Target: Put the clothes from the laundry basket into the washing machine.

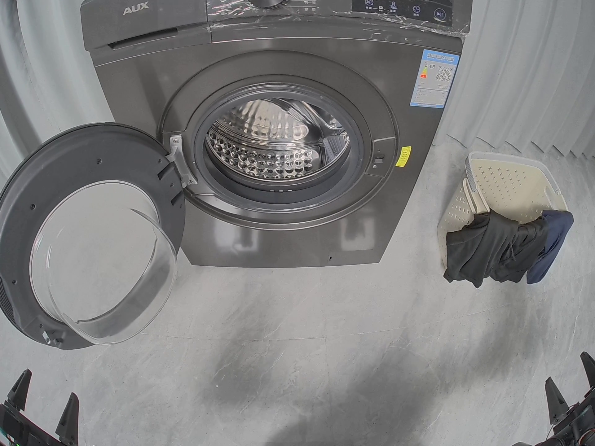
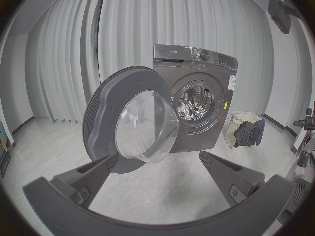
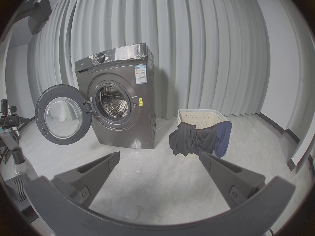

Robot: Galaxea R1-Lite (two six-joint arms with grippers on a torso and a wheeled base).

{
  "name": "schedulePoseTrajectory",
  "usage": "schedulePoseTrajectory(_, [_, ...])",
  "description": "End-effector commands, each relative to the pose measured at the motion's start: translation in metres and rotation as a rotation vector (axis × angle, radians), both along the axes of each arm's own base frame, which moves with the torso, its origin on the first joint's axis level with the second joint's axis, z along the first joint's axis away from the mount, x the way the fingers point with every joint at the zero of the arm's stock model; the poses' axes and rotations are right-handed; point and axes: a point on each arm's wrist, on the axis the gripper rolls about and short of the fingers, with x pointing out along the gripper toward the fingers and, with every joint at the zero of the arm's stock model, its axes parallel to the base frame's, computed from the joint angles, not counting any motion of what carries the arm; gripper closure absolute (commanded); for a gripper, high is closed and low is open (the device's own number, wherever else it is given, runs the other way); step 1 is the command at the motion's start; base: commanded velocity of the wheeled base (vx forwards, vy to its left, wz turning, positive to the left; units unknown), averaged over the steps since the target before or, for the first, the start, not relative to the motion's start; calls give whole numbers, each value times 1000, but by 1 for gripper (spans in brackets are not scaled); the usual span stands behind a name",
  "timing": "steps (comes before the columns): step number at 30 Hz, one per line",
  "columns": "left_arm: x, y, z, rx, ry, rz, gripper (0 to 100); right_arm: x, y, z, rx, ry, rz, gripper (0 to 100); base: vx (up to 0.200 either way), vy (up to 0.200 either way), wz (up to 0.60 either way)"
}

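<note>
Find the clothes (image 1: 505, 249) at the right middle of the head view: a dark grey piece and a navy one, slung over the near rim of the laundry basket (image 1: 514, 184) and hanging down its outer wall, not yet picked up. Note the basket standing on the floor (image 1: 310, 354) to the right of the washing machine (image 1: 279, 69), apart from it. Further left, see the drum (image 1: 273, 144) with nothing visible inside and the door (image 1: 93, 156) swung fully open into the left middle of the frame. At the lower corners, find the left gripper (image 1: 48, 388) and the right gripper (image 1: 568, 371), both spread wide, holding nothing, well apart from the clothes. Likely to go wrong from here: pinching only one layer and leaving the other piece behind, or tipping the light-looking basket by a fold caught on its rim. Could also trail a loose end onto the floor or across the door seal during the carry, given such long, slack cloth. Watch the open door too: risks a knock from the left arm on any sweep toward the drum.
</note>
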Motion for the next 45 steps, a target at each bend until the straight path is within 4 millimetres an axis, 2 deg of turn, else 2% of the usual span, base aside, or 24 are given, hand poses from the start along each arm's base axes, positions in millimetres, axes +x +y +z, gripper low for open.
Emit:
schedulePoseTrajectory(1, [0, 0, -5, -1, 3, 0, 0, 0, 0, -4, 0, 0, 0, 0, 0, -200, 0])
schedulePoseTrajectory(20, [0, 0, -5, -6, 3, 0, 0, 0, 0, -4, 2, 0, 1, 0, 0, -200, 0])
schedulePoseTrajectory(29, [0, 0, -5, -7, 3, 0, 0, 0, 0, -4, 2, 0, 1, 0, 0, 0, 0])
schedulePoseTrajectory(45, [0, 0, -5, -9, 3, 0, 0, 0, 0, -4, 2, 0, 1, 0, 0, -200, 0])
